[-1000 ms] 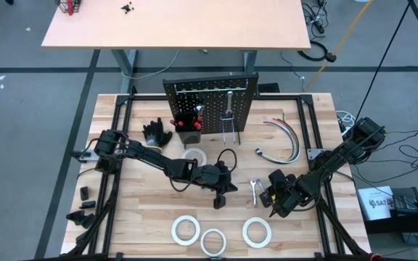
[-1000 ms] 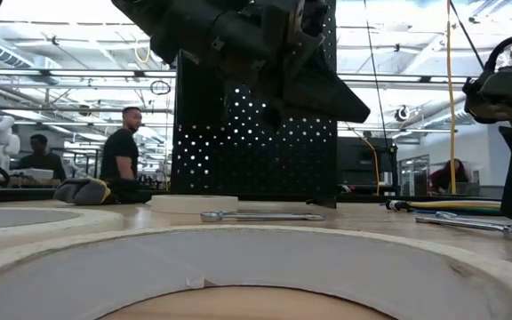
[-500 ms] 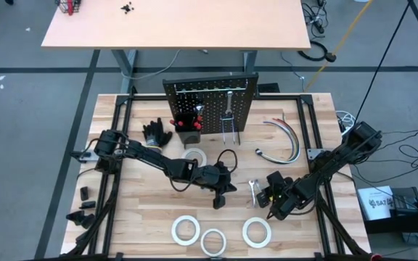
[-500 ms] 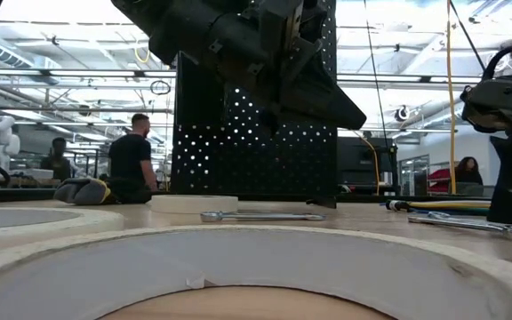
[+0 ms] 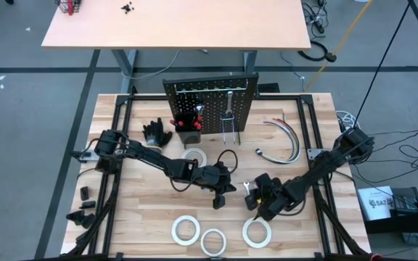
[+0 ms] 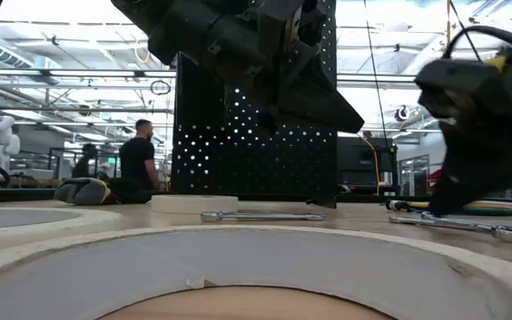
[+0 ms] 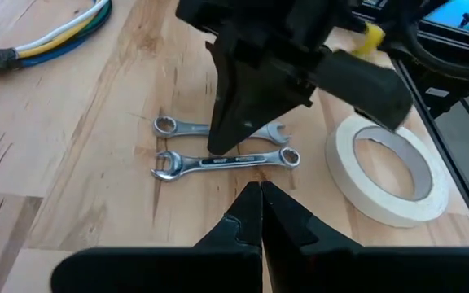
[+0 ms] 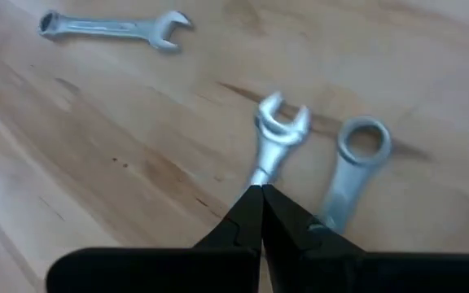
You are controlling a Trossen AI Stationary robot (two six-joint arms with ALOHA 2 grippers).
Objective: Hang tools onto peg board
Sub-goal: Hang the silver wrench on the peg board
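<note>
Two small silver wrenches (image 7: 226, 160) lie side by side flat on the tan tabletop, and a third wrench (image 8: 108, 26) lies apart. My right gripper (image 8: 255, 194) is shut, slanting down, with its tips over the pair (image 5: 247, 187). My left gripper (image 5: 220, 201) is shut and hovers above the table just left of them, its tips (image 7: 259, 195) pointing at the pair. The peg board (image 5: 210, 105) stands upright at the far middle, with a silver tool (image 5: 228, 109) hanging on it. Several white tape rolls (image 5: 256, 233) lie flat. My right gripper's shut tips come down slanting at the shank (image 8: 260, 172) of the wrench whose open end (image 8: 282, 122) points away, between the two wrenches (image 7: 216, 149). I cannot tell whether they touch it. The wrench lies flat on the table.
Black gloves (image 5: 156, 133) lie left of the peg board and curved hoses (image 5: 285, 138) to its right. One tape roll (image 5: 194, 156) lies before the board and three rolls (image 5: 212, 241) lie along the near edge. People stand in the room behind (image 6: 136, 160).
My right gripper has swept toward the table's left, at about the same height and tipped further down, until its shut tips stand over the pair of wrenches. The wrenches lie where they were.
</note>
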